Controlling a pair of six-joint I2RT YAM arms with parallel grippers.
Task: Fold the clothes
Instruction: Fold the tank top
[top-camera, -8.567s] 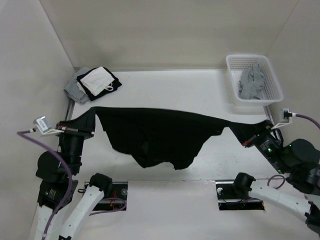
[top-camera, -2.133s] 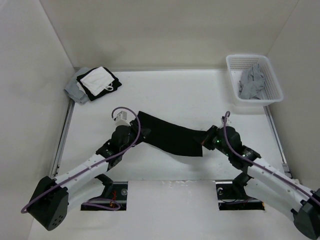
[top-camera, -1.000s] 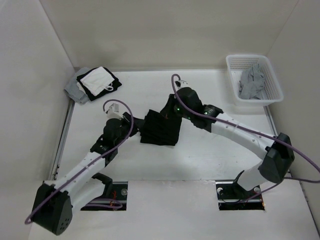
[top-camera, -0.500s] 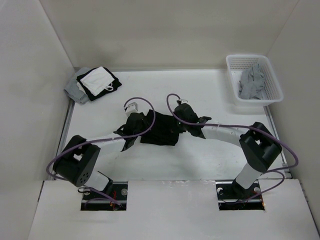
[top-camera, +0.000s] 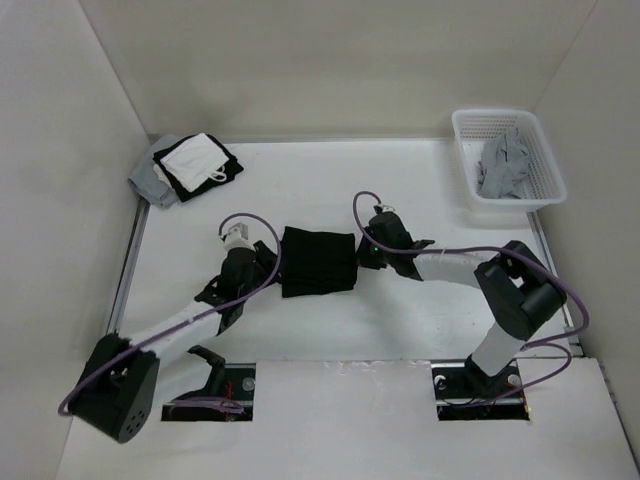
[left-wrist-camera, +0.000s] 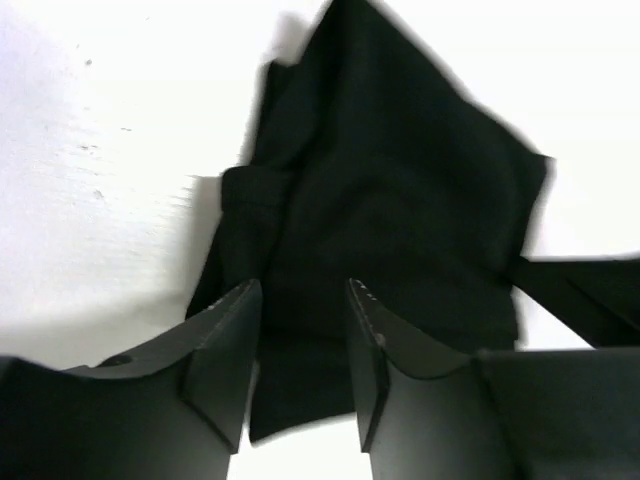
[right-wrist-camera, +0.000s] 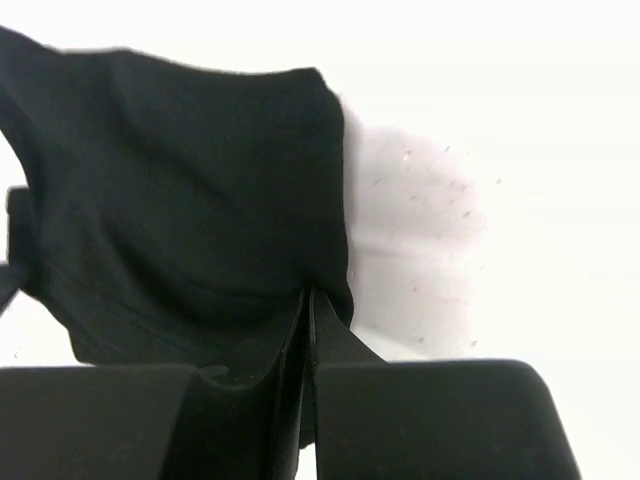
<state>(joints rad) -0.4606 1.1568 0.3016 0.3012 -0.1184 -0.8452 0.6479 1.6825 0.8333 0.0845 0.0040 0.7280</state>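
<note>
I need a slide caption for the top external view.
Left gripper and right gripper flank the black garment, folded into a compact rectangle.

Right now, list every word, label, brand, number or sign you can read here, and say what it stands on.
None can be read: no text, label or number shows on the black garment, the white basket or the pile of clothes in any view.
</note>
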